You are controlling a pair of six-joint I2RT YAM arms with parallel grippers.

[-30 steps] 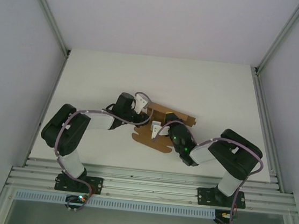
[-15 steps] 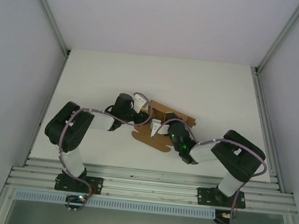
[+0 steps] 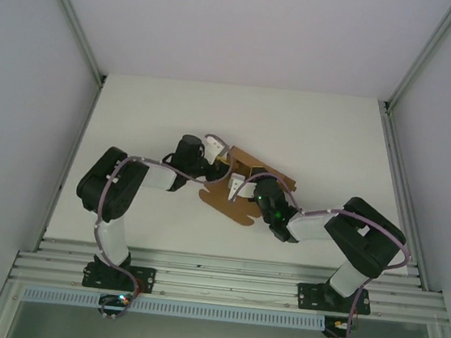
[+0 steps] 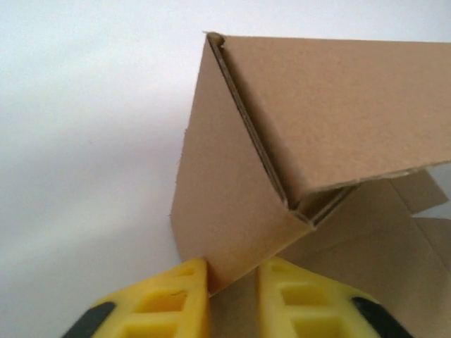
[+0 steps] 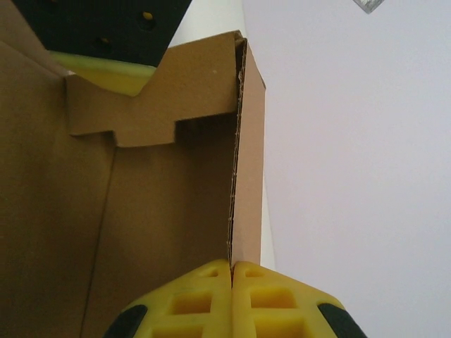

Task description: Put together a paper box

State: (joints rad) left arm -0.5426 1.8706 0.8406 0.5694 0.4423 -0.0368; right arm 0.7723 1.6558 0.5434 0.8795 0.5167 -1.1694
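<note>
Left claw edged forward, gripping corrugated brown paper box wall

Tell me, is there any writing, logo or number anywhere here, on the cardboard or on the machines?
No text can be read.
The paper box is plain brown cardboard, unprinted in both wrist views.
The left gripper and right gripper are plain yellow, unmarked.
Any marking on the left arm or the right arm is too small to read in the top view.
</note>
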